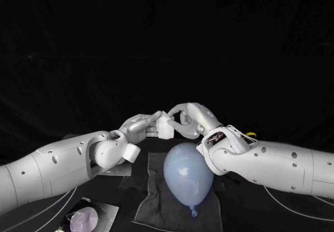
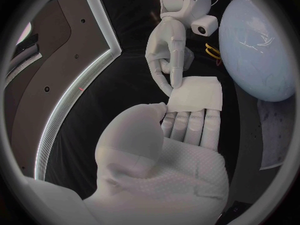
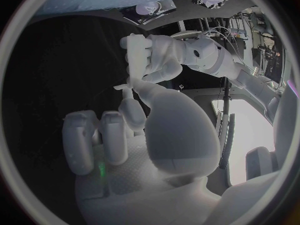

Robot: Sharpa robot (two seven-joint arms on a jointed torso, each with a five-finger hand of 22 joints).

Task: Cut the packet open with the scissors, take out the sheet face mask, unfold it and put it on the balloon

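Step in hand, I judge: unfolding. Folded white sheet mask [image 2: 197,94] held up near pale blue rubber balloon [image 1: 187,176]. Left robot hand [image 1: 139,126] clamps 1 edge, thumb over fingers; right robot hand [image 1: 182,118] pinches corner. I'd peel 1 layer slowly, left grip firm.

dark cloth [image 1: 149,210]: spread flat, centre | printed card [image 1: 89,218]: lying left of cloth

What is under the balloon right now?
A dark cloth lies under the balloon, its edges showing beside it and past its knotted end. The balloon hides the cloth's middle, so anything lying directly beneath cannot be seen.
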